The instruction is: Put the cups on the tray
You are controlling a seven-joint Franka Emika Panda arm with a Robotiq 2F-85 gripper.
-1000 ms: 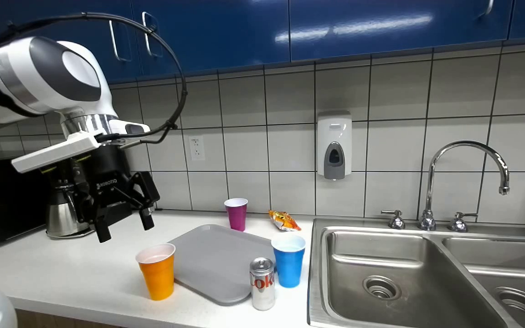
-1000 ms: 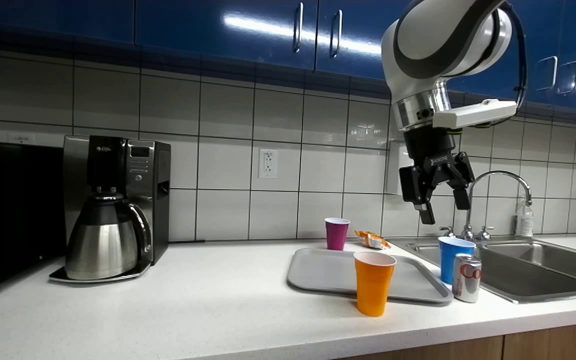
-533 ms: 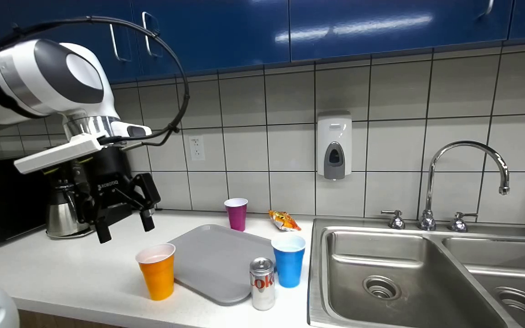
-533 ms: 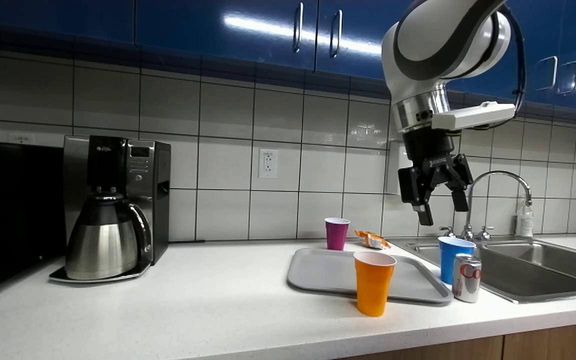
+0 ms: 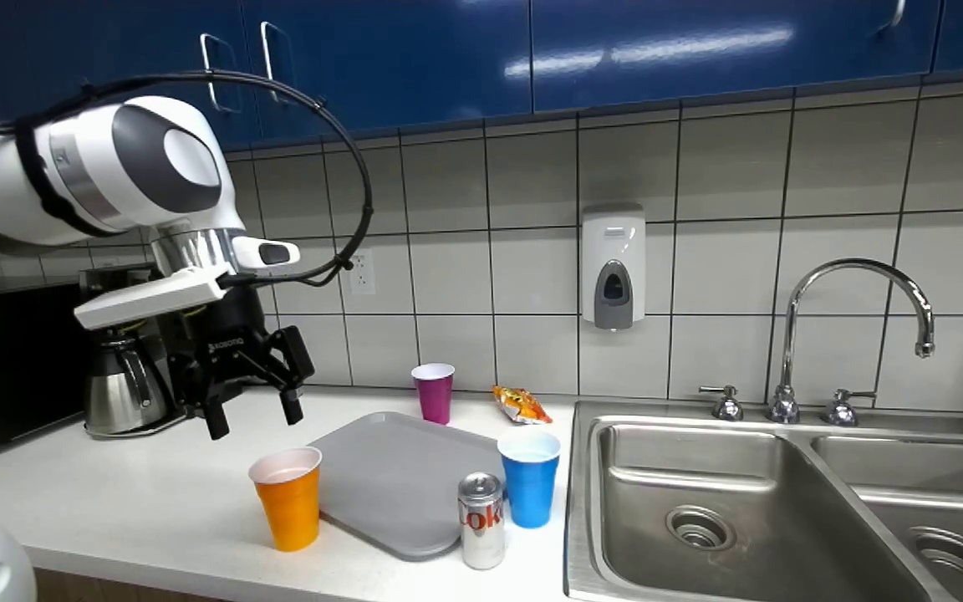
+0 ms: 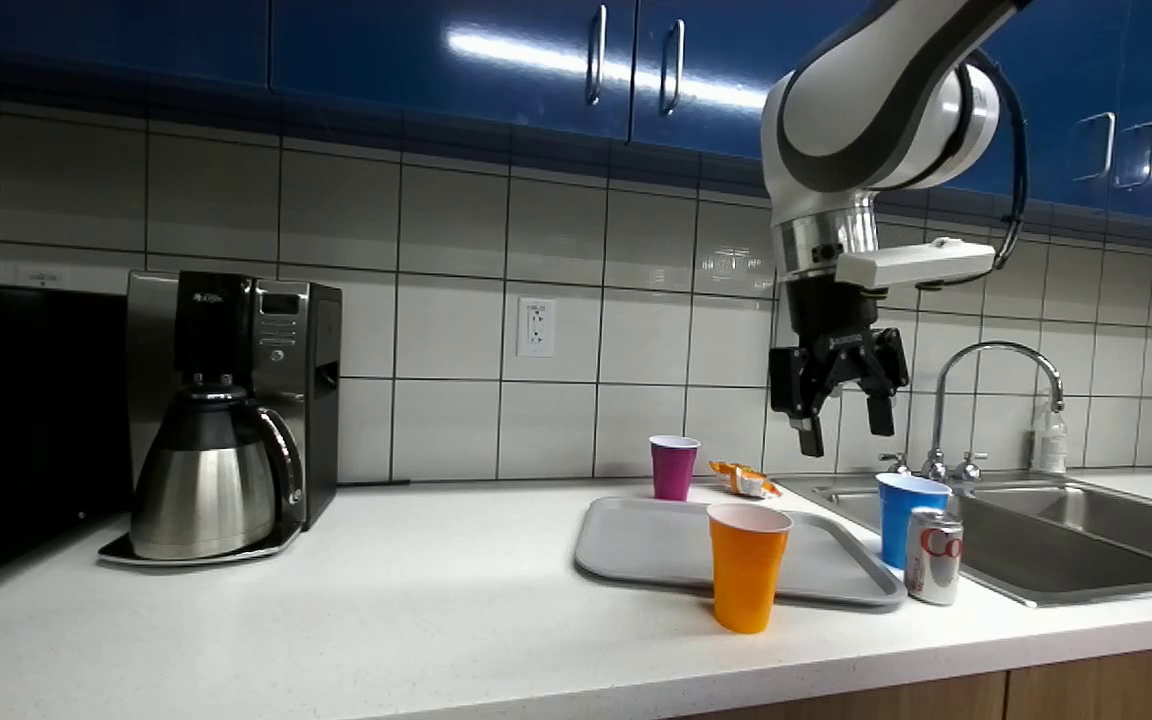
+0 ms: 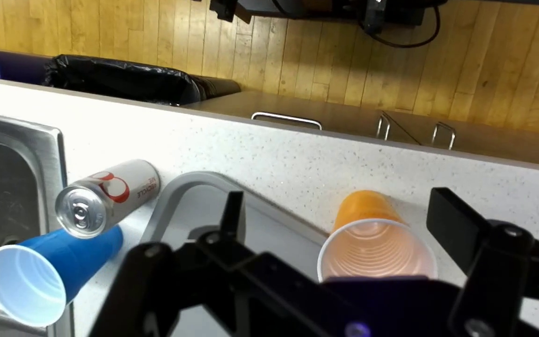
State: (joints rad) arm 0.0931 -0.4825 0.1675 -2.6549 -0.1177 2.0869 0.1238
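Note:
The orange cup (image 5: pixel 288 502) stands upright on the counter beside the near edge of the grey tray (image 5: pixel 406 477). The blue cup (image 5: pixel 530 481) stands upright between the tray and the sink. The purple cup (image 6: pixel 674 470) stands upright at the tray's back edge near the wall; it is out of view in the wrist view. No cup stands clearly on the tray. My gripper (image 5: pixel 253 415) is open and empty, above the counter and higher than the cups. In the wrist view the orange cup (image 7: pixel 372 248) shows between the spread fingers (image 7: pixel 456 229), below them and not touched.
A silver can (image 5: pixel 481 520) stands close beside the blue cup at the tray's corner. An orange snack bag (image 5: pixel 521 405) lies near the wall. The steel sink (image 5: pixel 586 502) borders the blue cup's side. A coffee maker (image 6: pixel 236 400) stands at the other end.
My gripper has moved right in one exterior picture and left in the other, and the arm sits slightly lower. The gripper stays open. The cups, tray and can have not moved.

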